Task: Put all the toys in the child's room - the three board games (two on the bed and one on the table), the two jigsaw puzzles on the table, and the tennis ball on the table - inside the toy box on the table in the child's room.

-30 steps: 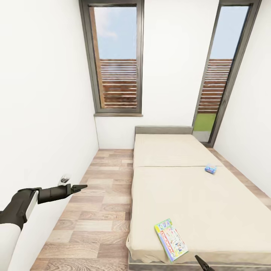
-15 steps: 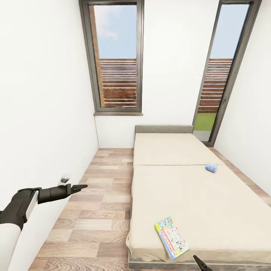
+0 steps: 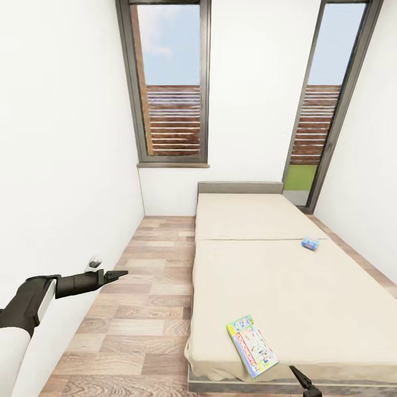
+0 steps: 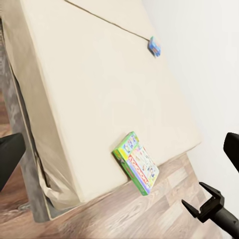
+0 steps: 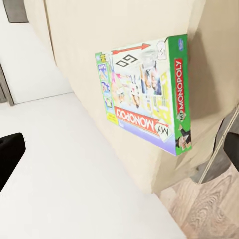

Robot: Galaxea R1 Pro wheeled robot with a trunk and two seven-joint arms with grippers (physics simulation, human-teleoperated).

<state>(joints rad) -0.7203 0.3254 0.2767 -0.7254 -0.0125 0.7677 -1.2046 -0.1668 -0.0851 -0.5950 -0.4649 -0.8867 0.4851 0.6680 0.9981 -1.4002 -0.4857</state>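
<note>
Sinking lower by the bed [image 3: 286, 286], your view has barely shifted over the last second; the right gripper [image 3: 306, 382] tip has slid slightly right at the near edge. You're lining up for the first pick, nothing collected yet. Green-edged board game [image 3: 251, 348] lies at the near left corner, overhanging; blue board game [image 3: 310, 243] sits far right. Left arm is stretched forward beside the left wall, left gripper [image 3: 116, 274] is wide open. Right gripper's fingers: can't tell.
</note>
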